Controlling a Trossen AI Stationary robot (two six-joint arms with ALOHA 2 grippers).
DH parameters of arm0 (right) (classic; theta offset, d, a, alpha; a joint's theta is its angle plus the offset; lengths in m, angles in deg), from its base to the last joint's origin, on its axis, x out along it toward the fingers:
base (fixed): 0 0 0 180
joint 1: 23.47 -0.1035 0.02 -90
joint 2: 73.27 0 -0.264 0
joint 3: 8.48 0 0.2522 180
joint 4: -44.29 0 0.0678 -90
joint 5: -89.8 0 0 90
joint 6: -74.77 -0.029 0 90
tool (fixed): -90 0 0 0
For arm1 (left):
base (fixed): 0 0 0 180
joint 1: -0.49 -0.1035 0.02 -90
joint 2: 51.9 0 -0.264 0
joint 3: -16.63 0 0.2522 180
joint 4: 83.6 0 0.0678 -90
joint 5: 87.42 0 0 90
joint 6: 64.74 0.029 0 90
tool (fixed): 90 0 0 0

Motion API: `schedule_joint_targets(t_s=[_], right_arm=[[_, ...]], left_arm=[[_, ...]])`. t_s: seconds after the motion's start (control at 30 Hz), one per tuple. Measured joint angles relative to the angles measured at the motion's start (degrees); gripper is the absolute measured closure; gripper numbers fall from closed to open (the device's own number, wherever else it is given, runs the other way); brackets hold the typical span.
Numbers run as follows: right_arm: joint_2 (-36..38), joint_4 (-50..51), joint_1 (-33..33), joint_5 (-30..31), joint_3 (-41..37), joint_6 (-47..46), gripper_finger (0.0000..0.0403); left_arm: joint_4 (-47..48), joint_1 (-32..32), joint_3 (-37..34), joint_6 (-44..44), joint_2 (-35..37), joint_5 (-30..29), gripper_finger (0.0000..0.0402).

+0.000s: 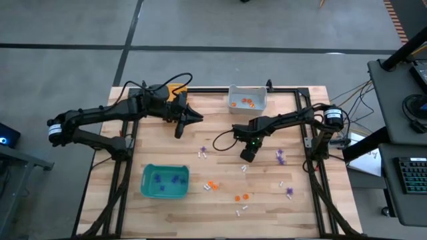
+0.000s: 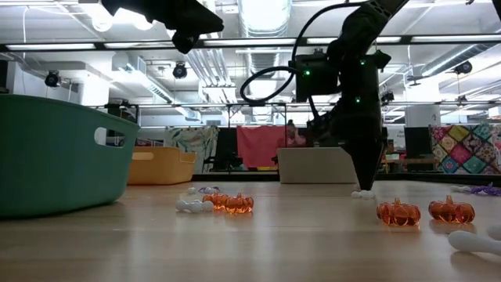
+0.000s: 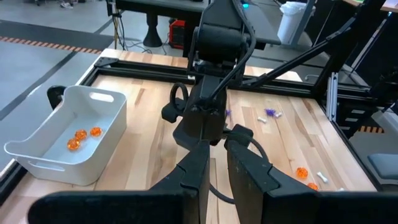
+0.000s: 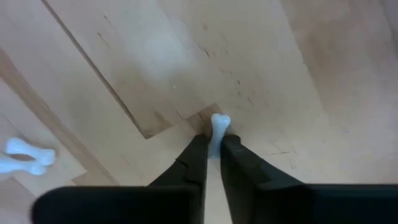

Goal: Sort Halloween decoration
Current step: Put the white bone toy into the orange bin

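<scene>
The right end effector (image 4: 213,144) is pinching a small white bone (image 4: 219,127) against the tabletop (image 1: 220,213). The left end effector (image 3: 214,163), fingers together and apparently empty, is hovering near the orange-yellow bin (image 1: 176,90). Purple trinkets (image 1: 167,179) are lying in the teal bin (image 1: 148,189), orange ones (image 1: 247,102) in the grey bin (image 1: 248,89); many pieces of each colour are remaining loose.

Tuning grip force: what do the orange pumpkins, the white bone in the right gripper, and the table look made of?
Orange pumpkins: translucent glossy plastic, probably; light glows through them.
White bone, pinched by the right gripper: opaque, smooth, likely hard plastic.
Table: light wood planks, visible grain and seams, low-sheen finish.
</scene>
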State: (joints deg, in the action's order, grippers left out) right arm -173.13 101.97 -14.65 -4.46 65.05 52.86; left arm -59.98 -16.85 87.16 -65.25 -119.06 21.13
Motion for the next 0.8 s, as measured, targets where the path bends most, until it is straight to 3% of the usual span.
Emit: schedule_joint_targets(t_s=[0.4,0.67,0.8], right_arm=[[2.7,-1.9,-1.0,2.6,-0.5,1.8,0.039],[11.6,-14.7,-3.2,3.6,-5.7,2.0,0.0391],[15.8,-26.0,-4.4,4.1,-9.3,3.7,0.0391]], left_arm=[[-1.4,0.6,-0.3,-1.9,-1.9,0.0,0.0362],[-10.4,2.9,-4.1,-2.2,-1.7,0.0,0.0362],[-15.6,3.8,-6.7,-3.2,-1.7,0.0,0.0362]])
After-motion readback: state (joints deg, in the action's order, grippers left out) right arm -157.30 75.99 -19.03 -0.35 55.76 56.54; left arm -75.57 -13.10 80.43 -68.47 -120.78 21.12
